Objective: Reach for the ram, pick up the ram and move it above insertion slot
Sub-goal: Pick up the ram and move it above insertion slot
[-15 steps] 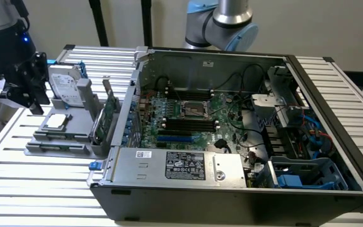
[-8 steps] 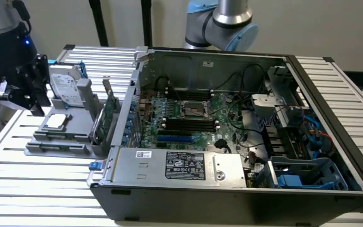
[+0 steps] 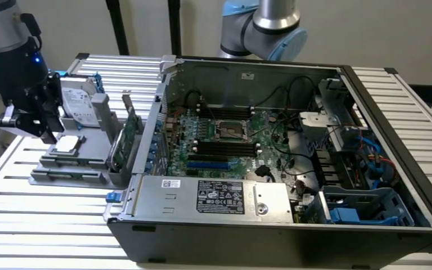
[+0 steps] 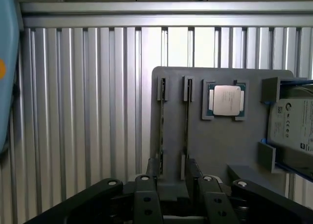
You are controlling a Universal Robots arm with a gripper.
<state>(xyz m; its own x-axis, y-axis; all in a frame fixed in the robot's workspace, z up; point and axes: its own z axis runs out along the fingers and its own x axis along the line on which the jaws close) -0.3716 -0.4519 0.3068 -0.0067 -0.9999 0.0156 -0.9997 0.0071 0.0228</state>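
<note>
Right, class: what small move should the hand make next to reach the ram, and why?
Probably slide across the tray until the open hand is centred over the ram; it hovers near the tray's edge, holding nothing.

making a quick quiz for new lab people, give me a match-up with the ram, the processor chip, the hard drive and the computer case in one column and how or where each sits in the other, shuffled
Things
1. ram
2. processor chip
3. hard drive
4. computer case

Places or states
A. lying flat in a square pocket of the grey holder
B. open, taking up the exterior view's right
C. standing on edge in a narrow slot of the grey holder
D. standing upright, silver with a label

Pairs: 1-C, 2-A, 3-D, 4-B
</note>
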